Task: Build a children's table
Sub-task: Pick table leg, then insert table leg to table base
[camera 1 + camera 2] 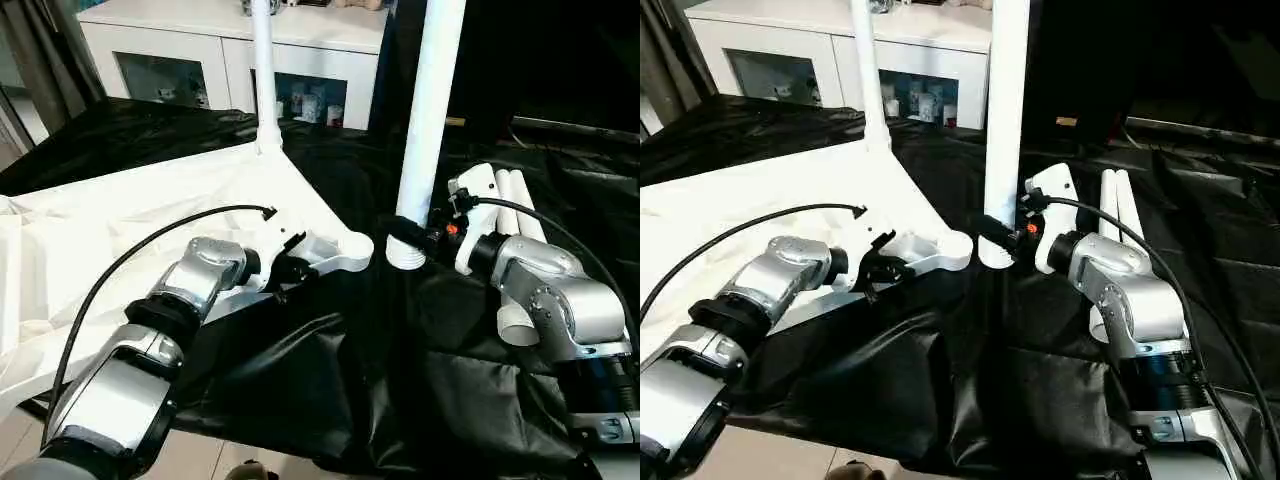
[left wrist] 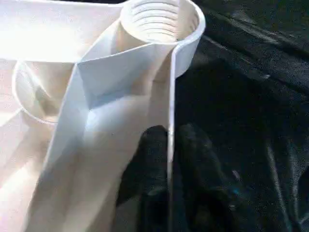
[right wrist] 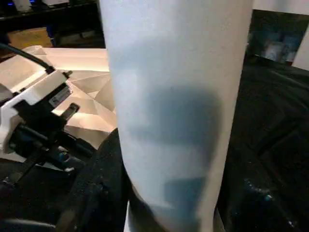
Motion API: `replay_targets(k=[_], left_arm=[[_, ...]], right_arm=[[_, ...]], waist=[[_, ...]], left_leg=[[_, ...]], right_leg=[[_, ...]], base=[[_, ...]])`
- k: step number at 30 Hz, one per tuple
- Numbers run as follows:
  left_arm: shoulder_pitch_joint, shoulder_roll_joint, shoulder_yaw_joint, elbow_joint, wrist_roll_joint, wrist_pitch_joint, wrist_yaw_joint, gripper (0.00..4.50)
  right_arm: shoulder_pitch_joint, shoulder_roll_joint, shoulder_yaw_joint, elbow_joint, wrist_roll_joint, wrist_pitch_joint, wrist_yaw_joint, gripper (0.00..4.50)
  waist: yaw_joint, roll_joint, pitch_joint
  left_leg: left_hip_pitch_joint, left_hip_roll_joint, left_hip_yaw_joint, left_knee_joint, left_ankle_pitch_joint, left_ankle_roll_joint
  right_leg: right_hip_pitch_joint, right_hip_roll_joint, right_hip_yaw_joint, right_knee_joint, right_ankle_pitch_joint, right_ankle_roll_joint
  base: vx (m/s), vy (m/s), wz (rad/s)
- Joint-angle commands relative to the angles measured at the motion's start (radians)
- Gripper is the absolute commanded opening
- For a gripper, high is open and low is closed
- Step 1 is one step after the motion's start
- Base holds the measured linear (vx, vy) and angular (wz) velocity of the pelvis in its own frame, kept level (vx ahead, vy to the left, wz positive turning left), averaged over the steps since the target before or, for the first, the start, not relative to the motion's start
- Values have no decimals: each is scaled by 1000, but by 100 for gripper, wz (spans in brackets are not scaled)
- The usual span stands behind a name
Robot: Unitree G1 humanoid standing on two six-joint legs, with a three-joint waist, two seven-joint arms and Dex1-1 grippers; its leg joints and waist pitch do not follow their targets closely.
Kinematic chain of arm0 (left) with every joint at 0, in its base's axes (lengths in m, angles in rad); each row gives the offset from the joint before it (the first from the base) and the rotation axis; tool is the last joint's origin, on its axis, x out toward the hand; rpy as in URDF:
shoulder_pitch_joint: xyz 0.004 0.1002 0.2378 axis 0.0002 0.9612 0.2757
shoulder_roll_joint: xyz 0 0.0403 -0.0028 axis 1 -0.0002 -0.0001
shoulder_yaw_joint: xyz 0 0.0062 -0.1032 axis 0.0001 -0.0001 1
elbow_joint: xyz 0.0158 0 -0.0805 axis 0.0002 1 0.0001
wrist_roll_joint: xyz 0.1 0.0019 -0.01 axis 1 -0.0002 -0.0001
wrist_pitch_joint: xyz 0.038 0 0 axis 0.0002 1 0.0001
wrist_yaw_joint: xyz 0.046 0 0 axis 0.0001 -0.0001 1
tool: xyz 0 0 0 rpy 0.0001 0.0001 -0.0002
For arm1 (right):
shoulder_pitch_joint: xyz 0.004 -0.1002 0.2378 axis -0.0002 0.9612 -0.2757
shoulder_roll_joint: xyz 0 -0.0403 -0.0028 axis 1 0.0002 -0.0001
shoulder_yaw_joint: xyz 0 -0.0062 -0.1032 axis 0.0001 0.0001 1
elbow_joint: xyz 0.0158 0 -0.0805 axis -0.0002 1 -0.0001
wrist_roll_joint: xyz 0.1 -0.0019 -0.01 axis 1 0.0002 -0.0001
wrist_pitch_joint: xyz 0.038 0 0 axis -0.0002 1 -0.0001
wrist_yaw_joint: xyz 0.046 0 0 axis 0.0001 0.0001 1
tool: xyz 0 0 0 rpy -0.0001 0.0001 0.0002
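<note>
Tabletop (image 1: 150, 220) lying underside up on black cloth (image 1: 330, 390), one leg (image 1: 264, 70) already upright in far corner socket; left gripper (image 2: 170, 159) pinched shut on tabletop's rim wall beside near corner socket (image 2: 159, 21); right gripper (image 1: 410, 238) clamped around second leg (image 1: 428, 120), upright, just beside that socket; spare legs (image 1: 515, 215) lying behind right arm.

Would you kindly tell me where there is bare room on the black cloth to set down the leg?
Free: the black cloth nearest the robot, between the two forearms, and the far right stretch beyond the spare legs. Crowded: around the empty corner socket, where the left pincer pinches the tabletop rim and the right pincer holds the upright leg.
</note>
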Motion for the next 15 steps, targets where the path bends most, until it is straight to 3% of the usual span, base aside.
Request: replay_targets(k=[1, 6, 7, 9, 15], left_arm=[[29, 13, -1, -50, -1, -64, -85, 16], [116, 69, -18, -206, -34, -98, -226, 0], [129, 77, -19, -230, -40, -95, -238, 0], [156, 89, -21, -278, -50, -92, -258, 0], [202, 98, -12, -337, -43, -92, -243, 0]], right_arm=[[-18, -8, -3, -5, 24, -15, 30, 193], [4, -25, 36, -21, 54, 18, 126, 193], [6, -25, 43, -19, 52, 17, 133, 193], [8, -21, 55, -12, 44, 14, 141, 193], [-1, 7, 86, 45, 10, -13, 146, 193]], waist=[[2, 5, -82], [0, 5, -81], [2, 8, -80], [4, 0, -78], [11, -2, -72]], left_leg=[[26, 62, -28, -67, -200, -2], [26, 68, -28, -70, -204, 5], [30, 68, -26, -69, -211, 3], [29, 68, -24, -71, -215, 1], [31, 68, -26, -77, -263, -21]], right_leg=[[46, -106, 56, -82, -62, -230], [45, -109, 56, -78, -53, -238], [41, -107, 56, -79, -72, -235], [39, -109, 57, -81, -106, -229], [30, -113, 59, -93, -256, -191]], base=[[0, 0, 0], [0, 0, 0], [0, 0, 0], [0, 0, 0], [0, 0, 0]])
